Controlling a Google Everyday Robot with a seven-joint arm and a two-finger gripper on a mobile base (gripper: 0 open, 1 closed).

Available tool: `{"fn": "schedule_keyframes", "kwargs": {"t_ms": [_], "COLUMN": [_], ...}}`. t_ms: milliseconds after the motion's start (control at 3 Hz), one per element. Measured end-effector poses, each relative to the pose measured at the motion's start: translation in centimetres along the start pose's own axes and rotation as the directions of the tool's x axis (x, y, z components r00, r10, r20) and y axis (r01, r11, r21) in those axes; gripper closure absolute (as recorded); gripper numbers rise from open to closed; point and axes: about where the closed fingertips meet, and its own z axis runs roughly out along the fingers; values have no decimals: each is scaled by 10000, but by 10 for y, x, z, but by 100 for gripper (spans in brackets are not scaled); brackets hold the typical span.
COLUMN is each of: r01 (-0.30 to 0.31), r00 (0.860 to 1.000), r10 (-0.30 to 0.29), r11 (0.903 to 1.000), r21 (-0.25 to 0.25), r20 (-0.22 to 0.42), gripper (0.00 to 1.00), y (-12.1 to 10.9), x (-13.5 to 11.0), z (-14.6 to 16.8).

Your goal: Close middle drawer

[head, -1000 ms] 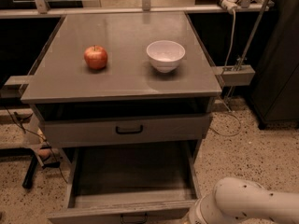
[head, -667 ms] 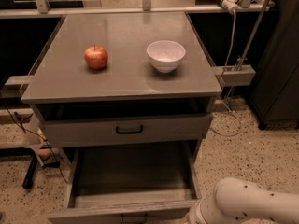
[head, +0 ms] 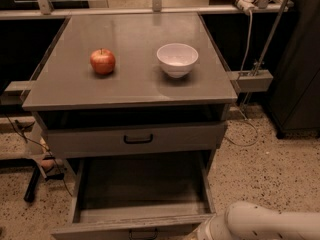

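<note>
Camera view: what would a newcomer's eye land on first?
The wide grey middle drawer stands pulled far out, low in frame, with the robot's white arm at its front panel by the bottom edge. Above, a red apple and white bowl sit apart on the grey tabletop.

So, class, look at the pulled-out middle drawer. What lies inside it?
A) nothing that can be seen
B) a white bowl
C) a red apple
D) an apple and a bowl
A: the middle drawer shows only its bare grey floor. The red apple and the white bowl sit on the cabinet top. The gripper is out of view; only the robot arm shows, at the lower right by the drawer front.
</note>
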Motion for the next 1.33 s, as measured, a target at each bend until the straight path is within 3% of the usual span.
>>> {"fn": "schedule_keyframes", "kwargs": {"t_ms": [333, 667, 1333], "r01": [-161, 41, 41], "r00": [9991, 9981, 9981], "r10": [160, -55, -56], "r11": [9999, 9997, 9997], "r21": [3, 237, 237], "r20": [392, 619, 620], "gripper": [100, 100, 57], "y": [-11, -18, -18], "x": [-6, -21, -21], "z": [18, 20, 20]}}
